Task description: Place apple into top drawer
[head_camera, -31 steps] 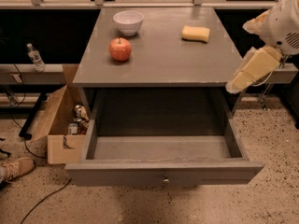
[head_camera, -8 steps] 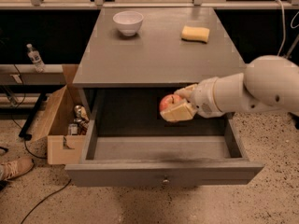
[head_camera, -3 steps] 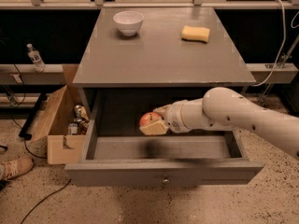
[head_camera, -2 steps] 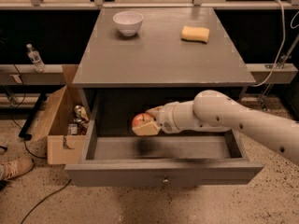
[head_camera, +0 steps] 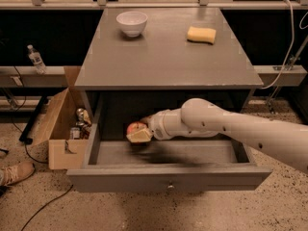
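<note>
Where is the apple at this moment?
The apple is gripped by the gripper inside the open top drawer, left of its centre in the camera view.

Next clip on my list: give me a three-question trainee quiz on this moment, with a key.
1. True or false: the top drawer is shut.
2. What sits on the cabinet top? A) white bowl and yellow sponge; B) the bowl alone; C) the sponge alone.
3. Fill in: the gripper, low inside the drawer's left part, grips the ____.
Key: 1 false, it is pulled open; 2 A; 3 apple.
</note>
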Motion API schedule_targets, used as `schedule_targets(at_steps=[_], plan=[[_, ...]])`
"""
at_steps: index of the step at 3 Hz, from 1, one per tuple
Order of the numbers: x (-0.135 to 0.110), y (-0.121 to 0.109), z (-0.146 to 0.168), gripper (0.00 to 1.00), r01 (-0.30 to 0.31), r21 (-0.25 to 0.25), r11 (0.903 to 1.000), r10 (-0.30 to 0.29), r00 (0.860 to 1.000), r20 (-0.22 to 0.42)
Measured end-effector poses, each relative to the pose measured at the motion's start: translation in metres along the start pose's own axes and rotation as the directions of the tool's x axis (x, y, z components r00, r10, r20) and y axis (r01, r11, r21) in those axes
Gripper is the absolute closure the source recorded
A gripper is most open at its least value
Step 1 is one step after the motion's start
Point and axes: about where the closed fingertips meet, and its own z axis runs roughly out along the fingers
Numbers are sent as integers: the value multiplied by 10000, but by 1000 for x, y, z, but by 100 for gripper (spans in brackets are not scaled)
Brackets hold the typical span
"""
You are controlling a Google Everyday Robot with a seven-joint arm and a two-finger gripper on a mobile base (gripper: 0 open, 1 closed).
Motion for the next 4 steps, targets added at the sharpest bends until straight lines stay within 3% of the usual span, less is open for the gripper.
schedule_targets(at_steps=[3,4], plan=[[16,-24,0,4,-776,591,9952,757,9965,342],[20,-42,-28,0,-1297,679,9892,1237,9885,868]])
